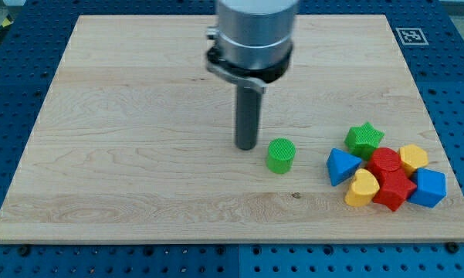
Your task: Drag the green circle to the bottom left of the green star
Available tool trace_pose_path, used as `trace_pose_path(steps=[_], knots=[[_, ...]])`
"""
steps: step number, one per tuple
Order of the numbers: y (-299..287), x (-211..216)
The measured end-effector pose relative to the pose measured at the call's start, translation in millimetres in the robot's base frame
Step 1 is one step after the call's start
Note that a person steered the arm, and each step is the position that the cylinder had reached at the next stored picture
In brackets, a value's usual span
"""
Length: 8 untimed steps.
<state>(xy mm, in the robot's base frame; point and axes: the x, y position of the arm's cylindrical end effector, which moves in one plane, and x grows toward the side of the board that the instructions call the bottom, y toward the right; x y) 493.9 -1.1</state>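
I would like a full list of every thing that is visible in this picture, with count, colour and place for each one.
Wooden board: one, light wood, fills most of the view.
Blue perforated table: one, blue, around the board.
Green circle block: one, green, alone near the board's middle, toward the view's right.
Green star block: one, green, top of the cluster at the view's right.
Red blocks: two, red, middle of the cluster; shapes unclear.
Yellow blocks: two, yellow, upper right and lower left of the cluster.
Blue blocks: two, blue, left and right ends of the cluster.
Marker tag: one, black and white, top right corner.
My tip: one, dark rod end, just left of the green circle, small gap.
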Motion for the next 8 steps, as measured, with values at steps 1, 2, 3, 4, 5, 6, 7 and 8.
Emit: trace_pose_path(steps=[1, 2, 3, 4, 5, 6, 7, 8], knots=[[-2, 32], [52, 40], [113, 26], [110, 25], [73, 22], [71, 2], [72, -19], [107, -27]])
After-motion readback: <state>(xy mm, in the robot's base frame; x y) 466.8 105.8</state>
